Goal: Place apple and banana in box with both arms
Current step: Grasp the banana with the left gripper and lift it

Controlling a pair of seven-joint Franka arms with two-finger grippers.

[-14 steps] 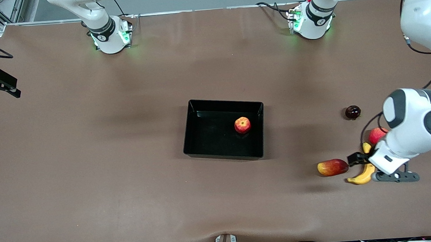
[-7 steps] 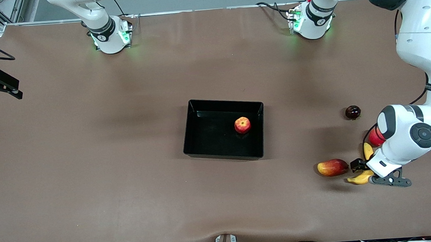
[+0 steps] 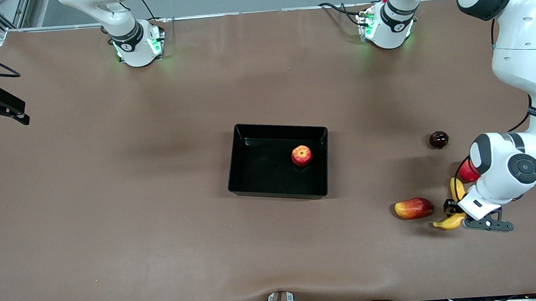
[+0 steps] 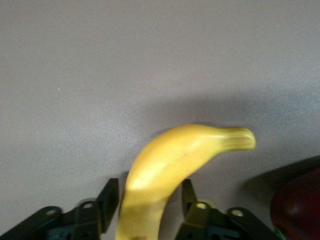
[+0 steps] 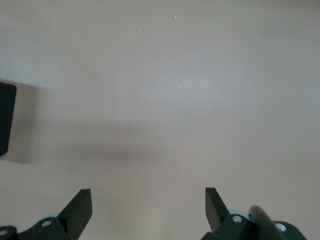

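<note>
The apple (image 3: pixel 301 155) lies inside the black box (image 3: pixel 276 127) at mid-table, toward the left arm's end of the box. The banana (image 3: pixel 449 223) lies on the table near the left arm's end, nearer the front camera than the box. My left gripper (image 3: pixel 455 211) is down at the banana, open, with one finger on each side of its middle and narrow gaps showing in the left wrist view (image 4: pixel 150 190), where the banana (image 4: pixel 170 160) runs between them. My right gripper (image 3: pixel 0 111) waits open and empty at the right arm's end of the table; its wrist view (image 5: pixel 148 197) shows only bare table between the fingers.
A red-and-yellow mango-like fruit (image 3: pixel 413 208) lies beside the banana toward the box. A pinkish-red fruit (image 3: pixel 467 172) sits close to the banana's other end, partly under the left arm. A dark round fruit (image 3: pixel 438 139) lies farther from the front camera.
The left arm's upper links have swung and its gripper has settled lower over the banana, with the fingers drawn in closer to it. The right gripper has barely shifted.
</note>
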